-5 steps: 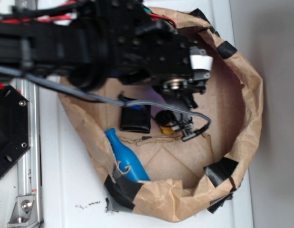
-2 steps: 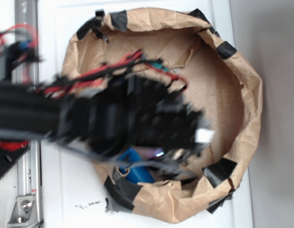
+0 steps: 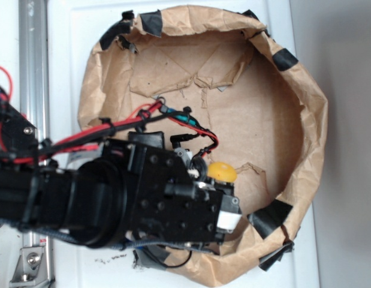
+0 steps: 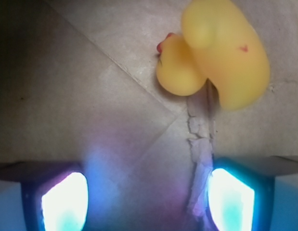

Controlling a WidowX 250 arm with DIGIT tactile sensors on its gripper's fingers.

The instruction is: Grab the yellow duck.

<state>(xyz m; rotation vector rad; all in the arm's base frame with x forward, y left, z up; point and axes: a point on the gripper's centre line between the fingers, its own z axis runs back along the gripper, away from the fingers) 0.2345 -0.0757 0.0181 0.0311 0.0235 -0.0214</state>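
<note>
The claw (image 4: 148, 192) is hanging over the brown paper floor of the taped paper bag (image 3: 305, 120), its two fingers (image 4: 62, 199) showing spread wide apart at the lower corners of the wrist view, glowing bluish-white, with nothing between them but bare creased paper. The yellow duck (image 4: 221, 53) is lying ahead of the claw and off toward its right finger, well clear of both tips, not touching either. Its head, with a bit of red beak, is pointing toward the left of the wrist view; the larger rounded body is sitting further right. A torn seam in the paper (image 4: 201, 139) is running from under the duck back toward the right finger.

From the exterior view, the black arm (image 3: 113, 198) is reaching in from the bag's lower left, red and black wires (image 3: 143, 117) looping over it, and the duck (image 3: 222, 171) is peeking out just beyond the wrist housing. Black tape patches (image 3: 270, 217) are holding the bag rim.
</note>
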